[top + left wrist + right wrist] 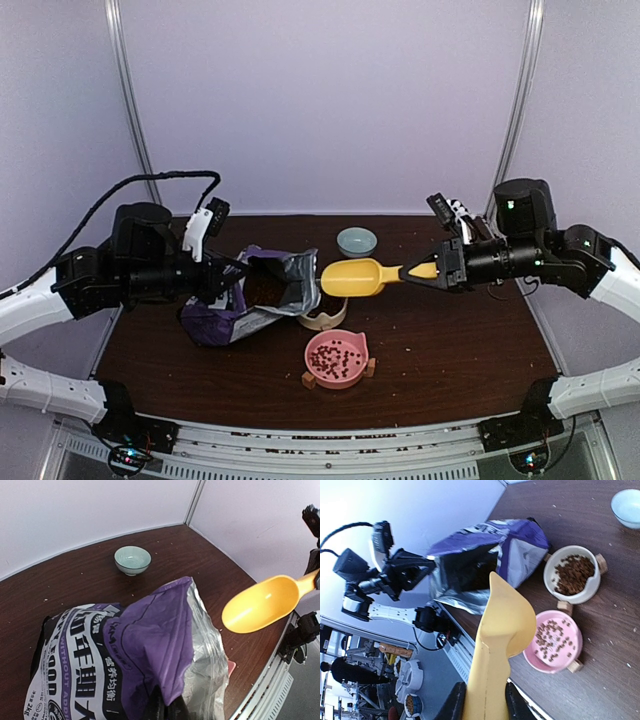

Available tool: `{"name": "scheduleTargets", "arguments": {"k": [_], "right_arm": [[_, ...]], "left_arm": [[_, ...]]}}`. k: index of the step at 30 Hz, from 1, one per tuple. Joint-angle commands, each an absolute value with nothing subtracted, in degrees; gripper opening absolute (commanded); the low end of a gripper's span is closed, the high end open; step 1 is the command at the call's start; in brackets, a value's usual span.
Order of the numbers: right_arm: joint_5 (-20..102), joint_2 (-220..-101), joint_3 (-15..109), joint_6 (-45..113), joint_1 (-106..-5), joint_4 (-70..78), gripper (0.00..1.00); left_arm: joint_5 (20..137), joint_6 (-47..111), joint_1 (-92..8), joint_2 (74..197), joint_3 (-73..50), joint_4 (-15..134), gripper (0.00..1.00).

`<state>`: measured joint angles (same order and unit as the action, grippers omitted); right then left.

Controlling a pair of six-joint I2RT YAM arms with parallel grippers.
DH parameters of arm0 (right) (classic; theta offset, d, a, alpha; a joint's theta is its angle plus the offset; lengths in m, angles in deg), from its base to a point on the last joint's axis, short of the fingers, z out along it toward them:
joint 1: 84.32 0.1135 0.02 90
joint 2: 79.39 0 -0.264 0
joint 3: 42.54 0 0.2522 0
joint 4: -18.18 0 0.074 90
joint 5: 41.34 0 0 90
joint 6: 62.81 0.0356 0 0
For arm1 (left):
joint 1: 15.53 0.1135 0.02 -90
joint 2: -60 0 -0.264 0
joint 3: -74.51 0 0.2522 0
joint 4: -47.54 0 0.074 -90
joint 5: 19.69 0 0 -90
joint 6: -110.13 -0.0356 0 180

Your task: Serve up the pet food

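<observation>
— Nearest the arm bases sat the pink bowl (336,381), with a loose scatter of kibble (335,355) across its bottom. Was that the only food out?

— No. More of it lay in the cream bowl (587,592) just behind the pink one, and a dark heap showed inside the open mouth of the bag (210,325).

— How was the bag lying?

— It was slumped on the left half of the table (450,340), with its mouth facing right and its foil lining showing. The left claw (232,276) was clenched on the upper edge of that mouth.

— And the right claw?

— The right claw (432,271) was grasping the handle of the yellow scoop (358,277), a finger pressed to either side. The scoop hung roughly level above the table, its cup end just beside the bag's mouth. From overhead it covered part of the cream bowl.

— Anything else on the table?

— A small pale blue bowl (357,241) stood toward the back, behind the scoop and apart from the other two bowls.
</observation>
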<state>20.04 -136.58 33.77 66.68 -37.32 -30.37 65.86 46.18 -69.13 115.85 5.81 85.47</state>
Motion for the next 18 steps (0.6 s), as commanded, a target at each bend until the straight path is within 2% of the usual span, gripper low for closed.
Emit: {"name": "scheduleTargets", "arguments": {"k": [1, 10, 18], "right_arm": [[19.0, -137.2, 33.5, 70.1, -33.6, -14.0, 0.13], [37.9, -153.9, 38.4, 57.0, -25.7, -15.1, 0.12], [54.4, -172.6, 45.0, 49.4, -21.3, 0.9, 0.12]], "left_arm": [[70.2, 44.8, -68.9, 116.2, 5.6, 79.9, 0.00], [71.4, 45.4, -68.9, 117.4, 5.0, 78.2, 0.00], [75.2, 46.4, -69.0, 117.8, 5.5, 75.7, 0.00]]}}
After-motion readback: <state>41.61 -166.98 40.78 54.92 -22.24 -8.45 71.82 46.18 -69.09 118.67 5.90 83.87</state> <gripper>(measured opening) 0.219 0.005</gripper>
